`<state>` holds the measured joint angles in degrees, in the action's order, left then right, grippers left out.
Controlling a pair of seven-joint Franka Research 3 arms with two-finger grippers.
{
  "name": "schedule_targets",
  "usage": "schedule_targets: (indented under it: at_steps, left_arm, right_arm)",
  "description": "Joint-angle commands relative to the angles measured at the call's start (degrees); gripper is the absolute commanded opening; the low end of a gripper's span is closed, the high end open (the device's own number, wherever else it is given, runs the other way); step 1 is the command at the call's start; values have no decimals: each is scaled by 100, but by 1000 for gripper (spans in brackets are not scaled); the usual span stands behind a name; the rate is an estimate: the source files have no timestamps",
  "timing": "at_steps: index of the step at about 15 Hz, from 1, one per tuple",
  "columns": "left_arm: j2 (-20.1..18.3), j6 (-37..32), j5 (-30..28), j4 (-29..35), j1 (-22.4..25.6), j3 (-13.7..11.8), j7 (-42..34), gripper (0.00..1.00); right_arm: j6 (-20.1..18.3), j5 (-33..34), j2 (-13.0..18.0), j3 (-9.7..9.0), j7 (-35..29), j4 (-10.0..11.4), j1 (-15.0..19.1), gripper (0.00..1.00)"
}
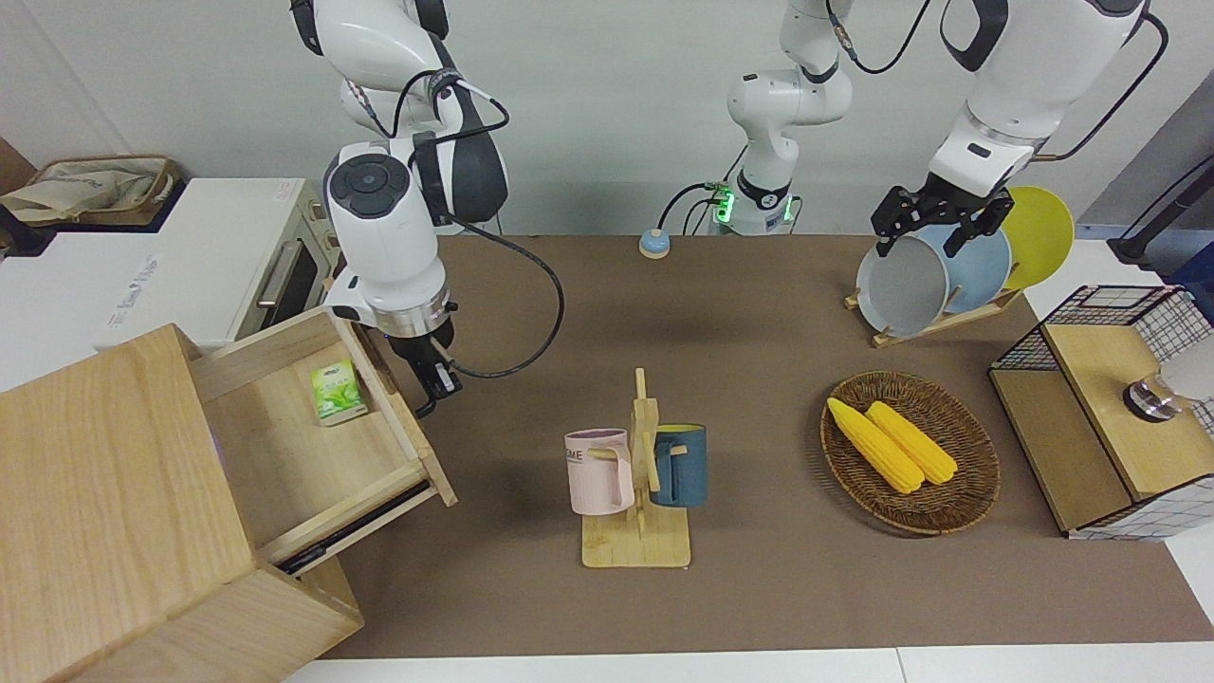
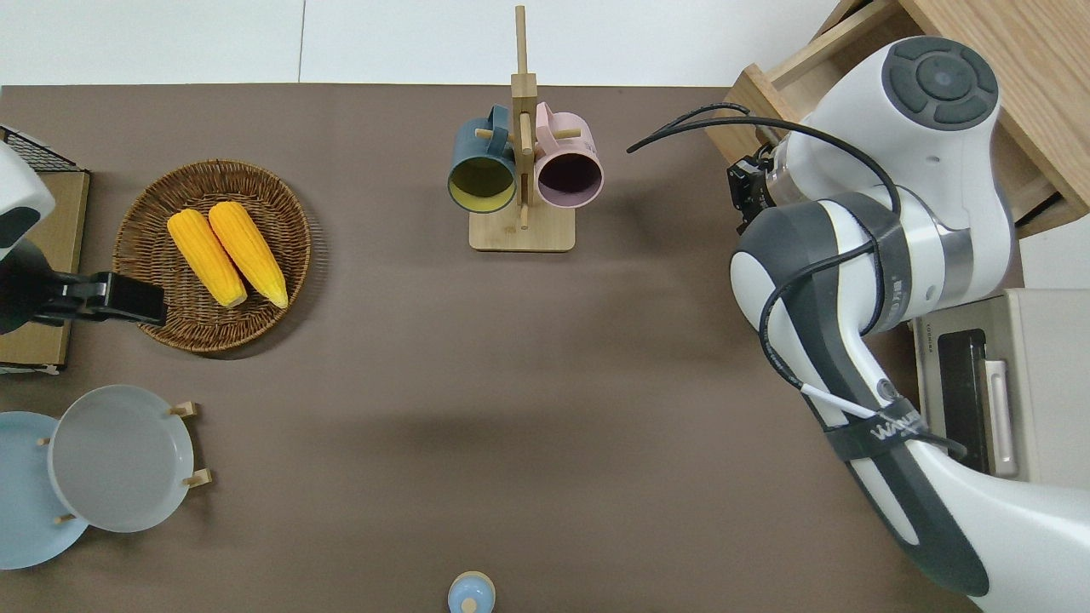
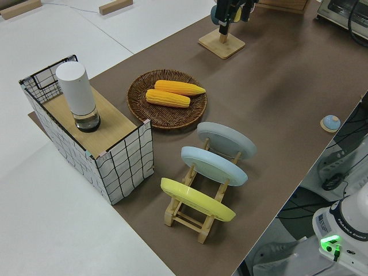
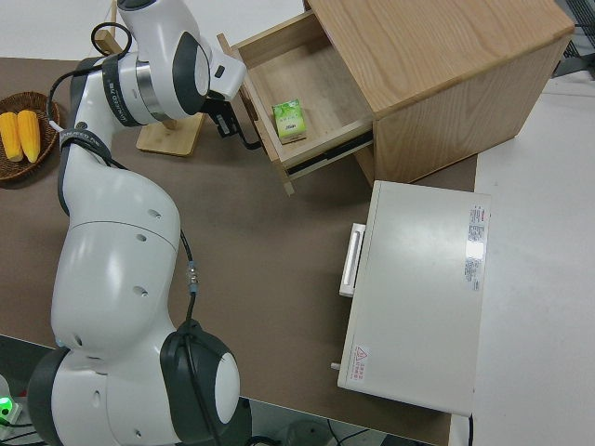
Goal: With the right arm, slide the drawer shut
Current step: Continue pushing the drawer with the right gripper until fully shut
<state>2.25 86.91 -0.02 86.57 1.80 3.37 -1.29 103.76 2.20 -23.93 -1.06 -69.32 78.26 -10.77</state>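
The light-wood drawer (image 1: 285, 446) stands partly open out of the big wooden cabinet (image 1: 104, 493), with a small green box (image 1: 334, 391) lying inside. My right gripper (image 1: 438, 378) is low against the drawer's front panel (image 1: 410, 417), on the side facing the table's middle. In the right side view the gripper (image 4: 226, 123) sits at the black loop handle (image 4: 247, 139). In the overhead view the right arm covers most of the drawer (image 2: 771, 81). My left arm is parked.
A white toaster oven (image 1: 228, 256) stands beside the cabinet, nearer to the robots. A wooden mug rack (image 1: 637, 474) with a pink and a blue mug stands mid-table. A wicker basket (image 1: 977, 493) of corn, a plate rack (image 1: 939, 270) and a wire-sided box (image 1: 1110, 398) sit toward the left arm's end.
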Motion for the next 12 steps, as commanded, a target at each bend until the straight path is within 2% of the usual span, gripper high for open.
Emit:
schedule_targets:
  at_steps: [1, 7, 12]
  left_arm:
    - [65, -113, 98, -140, 31, 40, -56, 993]
    - [65, -113, 98, -140, 31, 40, -56, 993]
    - [65, -113, 98, -149, 31, 40, -56, 993]
  right_arm:
    - [47, -53, -173, -87, 419, -241, 250, 0]
    - [47, -53, -208, -87, 1034, -284, 584, 0]
    - [109, -53, -367, -87, 1131, -486, 848, 0]
